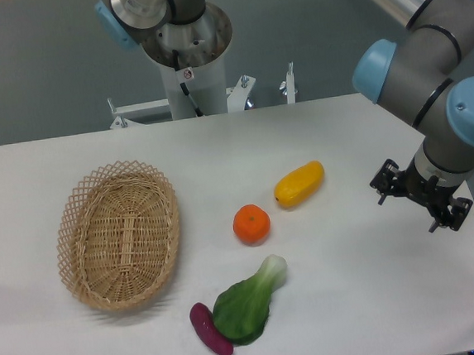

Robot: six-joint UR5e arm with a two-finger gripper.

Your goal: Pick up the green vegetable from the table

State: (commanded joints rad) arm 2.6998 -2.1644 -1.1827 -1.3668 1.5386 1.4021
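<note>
Lying untouched near the table (pixel 380 298) front: green vegetable (pixel 246 305), touching eggplant (pixel 210 330). Gripper (pixel 421 194) well apart at right, holding nothing, finger spread unclear. Approach, grasp, lift all remaining.

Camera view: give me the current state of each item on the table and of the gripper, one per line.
green vegetable: lying on the table, not grasped, leafy end touching the eggplant
eggplant: lying flat
orange: resting alone
yellow fruit: lying on its side
basket: upright, empty
gripper: off to the side, away from every item, holding nothing; fingers too small to tell whether open
</note>
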